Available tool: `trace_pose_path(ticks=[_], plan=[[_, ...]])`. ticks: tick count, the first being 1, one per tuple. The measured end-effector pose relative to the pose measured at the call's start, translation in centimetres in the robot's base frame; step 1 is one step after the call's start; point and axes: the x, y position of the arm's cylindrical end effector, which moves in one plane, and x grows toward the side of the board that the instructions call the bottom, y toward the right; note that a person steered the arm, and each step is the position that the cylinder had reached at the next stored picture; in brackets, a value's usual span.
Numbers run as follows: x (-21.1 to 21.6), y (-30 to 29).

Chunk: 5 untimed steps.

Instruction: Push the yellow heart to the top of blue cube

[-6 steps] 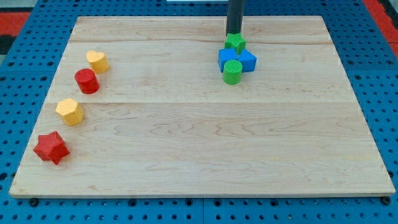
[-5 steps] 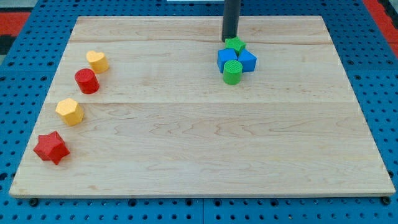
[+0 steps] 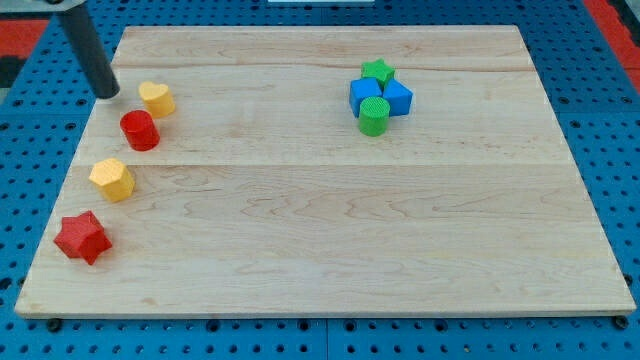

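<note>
Tool, a bare rod holding nothing, has its tip (image 3: 106, 94) just left of the yellow heart (image 3: 155, 97) at upper left. Heart sits far from the blue cube (image 3: 368, 92); pushing not yet begun.

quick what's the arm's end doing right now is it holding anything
My tip: a bare rod, holding nothing; it sits just to the view's left of the yellow heart, with a small gap.

My tip (image 3: 107, 93) at view's upper left
</note>
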Motion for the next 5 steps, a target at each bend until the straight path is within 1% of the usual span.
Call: trace_pose_path(ticks=[2, 3, 4, 5], plan=[[1.2, 6.5], [1.9, 8.3], [1.0, 11.8], [-0.8, 16.6]])
